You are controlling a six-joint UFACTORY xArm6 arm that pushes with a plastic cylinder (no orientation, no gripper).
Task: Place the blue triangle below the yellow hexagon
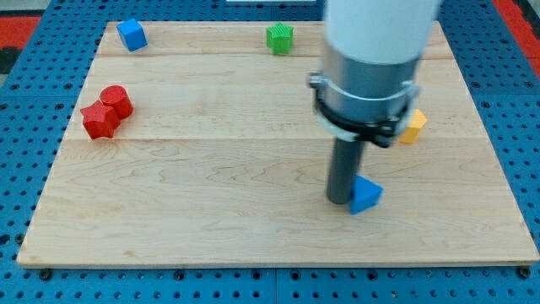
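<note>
The blue triangle (366, 195) lies on the wooden board, right of the view's centre and low. My tip (340, 201) stands on the board right against the triangle's left side. The yellow hexagon (413, 126) lies above and to the right of the triangle, partly hidden behind the arm's grey and white body. The triangle sits lower and a little left of the hexagon.
A blue cube (132, 35) is at the top left and a green block (280, 38) at the top middle. A red cylinder (116, 100) touches a red star-like block (99, 122) at the left. The board's bottom edge (270, 263) runs near the triangle.
</note>
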